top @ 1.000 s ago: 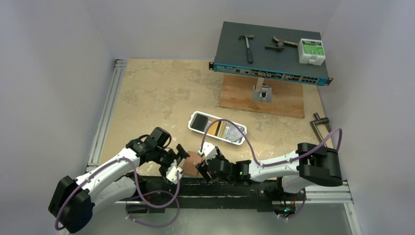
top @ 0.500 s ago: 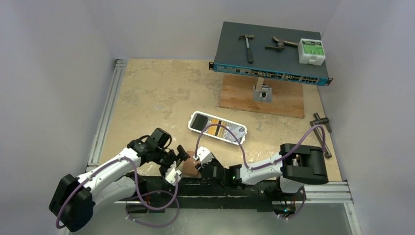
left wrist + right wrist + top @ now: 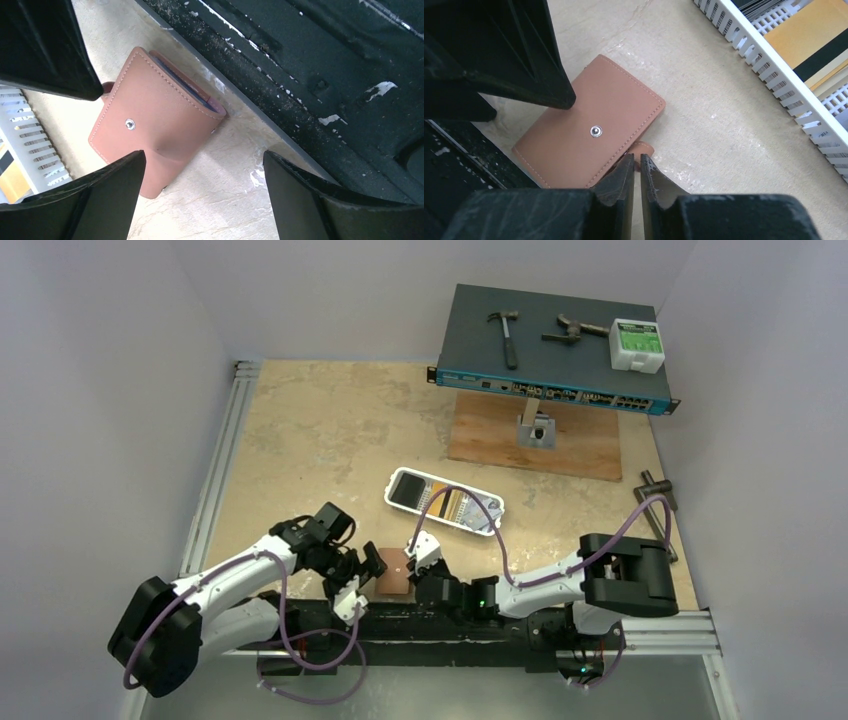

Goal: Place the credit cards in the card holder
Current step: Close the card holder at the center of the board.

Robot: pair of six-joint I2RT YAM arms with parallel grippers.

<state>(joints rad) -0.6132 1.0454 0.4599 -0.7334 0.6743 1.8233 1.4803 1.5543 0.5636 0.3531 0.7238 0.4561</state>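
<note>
Card holder (image 3: 594, 135) lies folded flat, with the credit cards (image 3: 819, 45) waiting in the white tray (image 3: 774, 75) just beyond it. Your left gripper (image 3: 202, 160) is beside it, jaws wide apart. Your right gripper (image 3: 638, 165) sits at its tab, fingers nearly together, grip unclear. You're at the opening step: next, lift that tab.
</note>
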